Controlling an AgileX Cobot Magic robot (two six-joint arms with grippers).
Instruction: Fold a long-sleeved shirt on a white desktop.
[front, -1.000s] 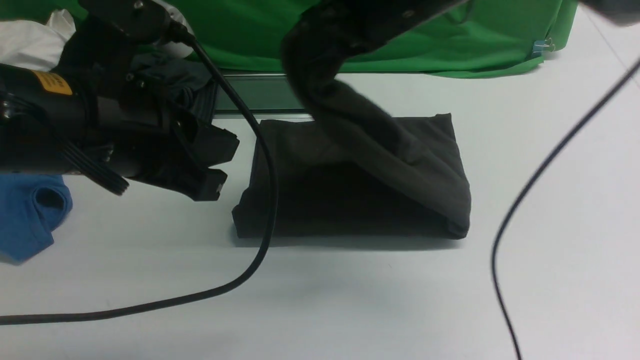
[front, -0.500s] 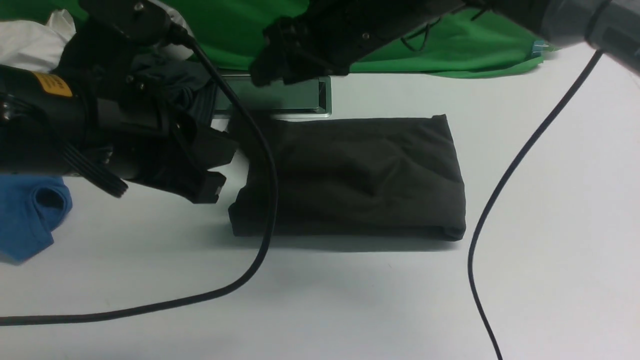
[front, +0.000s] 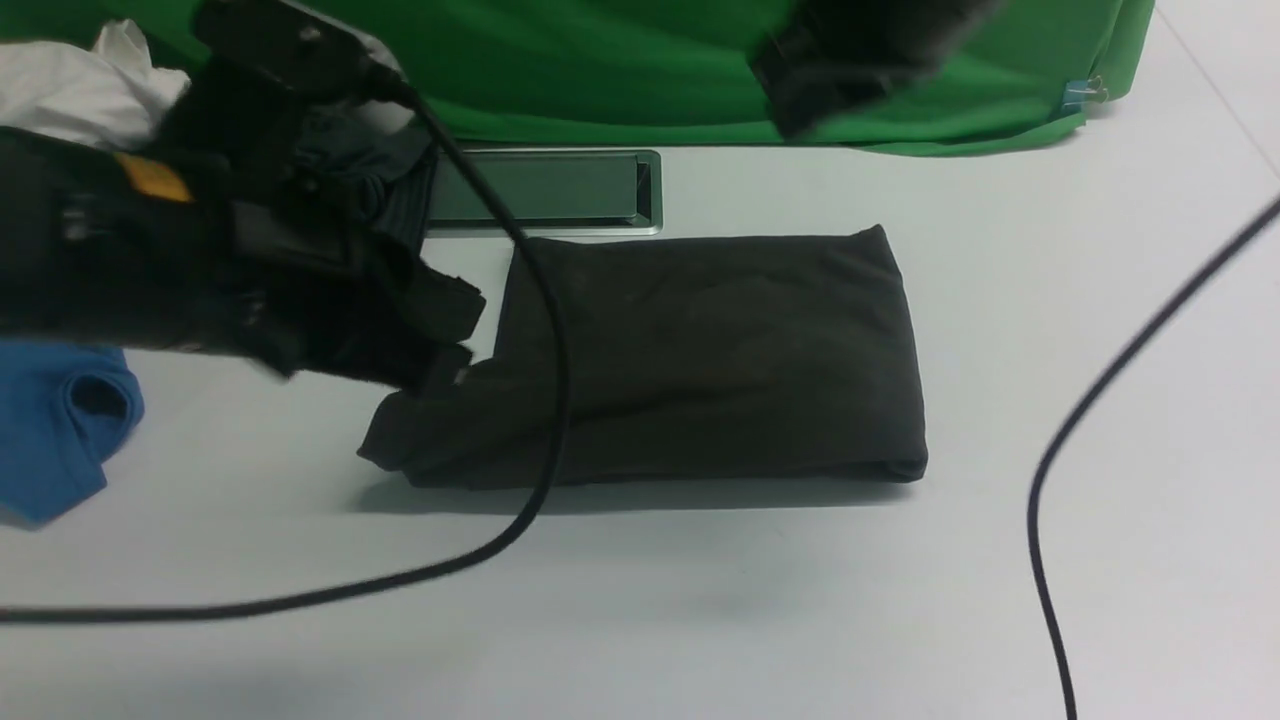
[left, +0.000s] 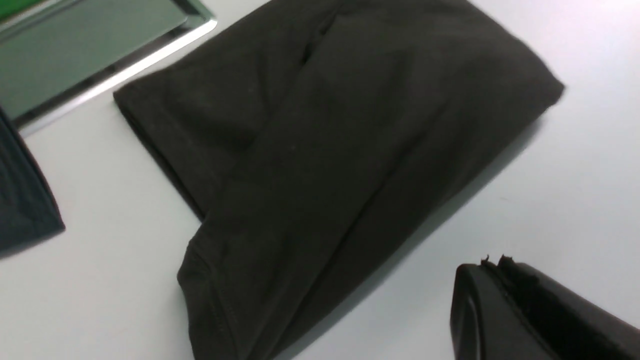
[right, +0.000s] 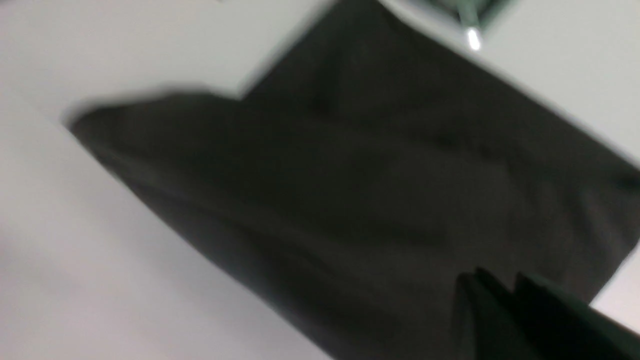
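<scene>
The right arm has swung up and away from the shirt (front: 700, 350) since a second ago, when it was still draping a flap across; that flap now lies flat, and the near-left corner of the bundle sticks out toward the left gripper (front: 445, 345). The shirt sits as a thick dark rectangle in the middle of the table (front: 700, 600), its far edge just in front of the hatch (front: 545, 188).

The left fingers are closed, raised above that corner, with no cloth in them. The right gripper (front: 830, 75) is a blur high over the green cloth (front: 600, 60), and its wrist view shows the fingers (right: 495, 310) drawn together with nothing in them.

The worry is that corner. If the left arm pulls on it, the layers could slide and the neat stack come undone. The black cable (front: 545, 400) hangs in the air across my view of the shirt's left end, not on the cloth.
</scene>
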